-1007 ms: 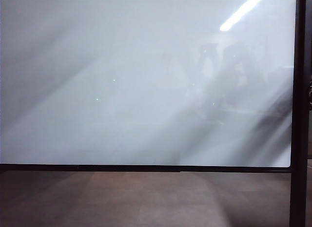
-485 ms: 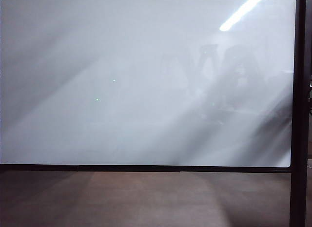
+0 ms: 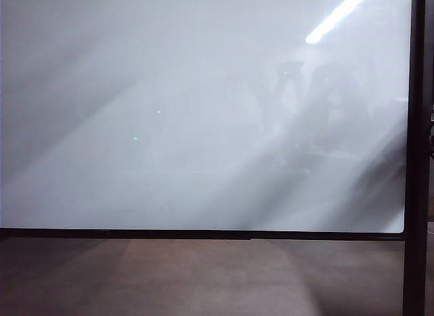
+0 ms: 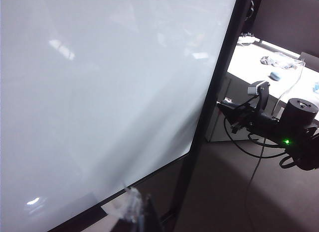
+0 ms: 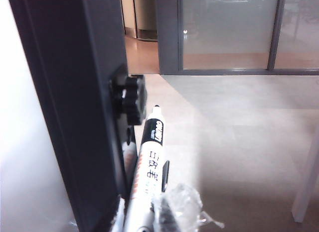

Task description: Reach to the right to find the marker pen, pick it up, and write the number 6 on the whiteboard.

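One whiteboard [image 3: 203, 112], one marker pen [image 5: 148, 177].

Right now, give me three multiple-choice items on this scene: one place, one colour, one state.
1. Where is the marker pen?
A. on the floor
B. between the fingers of the right claw, beside the black post
C. on a desk
2. What colour is the pen's barrel?
A. red
B. white with black print
C. green
3. What state is the whiteboard in?
A. blank
B. bears a 6
C. covered in writing

Answers:
1 B: the right wrist view shows the fingers flanking the pen next to the post.
2 B: the same view shows the barrel.
3 A: the exterior view shows only glare and reflections.
The left claw shows only its tip, near the whiteboard's lower edge.
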`<act>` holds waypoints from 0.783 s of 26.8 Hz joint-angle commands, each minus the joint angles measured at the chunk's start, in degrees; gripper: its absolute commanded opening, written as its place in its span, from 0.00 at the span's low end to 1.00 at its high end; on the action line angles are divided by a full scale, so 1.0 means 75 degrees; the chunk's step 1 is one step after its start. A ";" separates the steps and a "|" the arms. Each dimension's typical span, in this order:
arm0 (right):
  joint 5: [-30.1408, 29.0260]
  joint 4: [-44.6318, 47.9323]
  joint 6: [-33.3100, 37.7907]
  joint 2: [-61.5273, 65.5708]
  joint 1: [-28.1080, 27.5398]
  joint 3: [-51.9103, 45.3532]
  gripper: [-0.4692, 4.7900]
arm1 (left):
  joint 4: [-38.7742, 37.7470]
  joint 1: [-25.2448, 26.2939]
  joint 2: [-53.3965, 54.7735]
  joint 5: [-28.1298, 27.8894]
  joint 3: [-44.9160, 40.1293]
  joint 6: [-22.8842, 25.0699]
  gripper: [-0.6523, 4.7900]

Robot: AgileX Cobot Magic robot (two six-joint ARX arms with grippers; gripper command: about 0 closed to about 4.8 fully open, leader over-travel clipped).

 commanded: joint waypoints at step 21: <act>0.0475 0.0015 0.2011 -0.4878 -0.1571 0.0006 0.17 | -0.0052 -0.0017 -0.0017 0.0015 0.0038 0.0000 0.11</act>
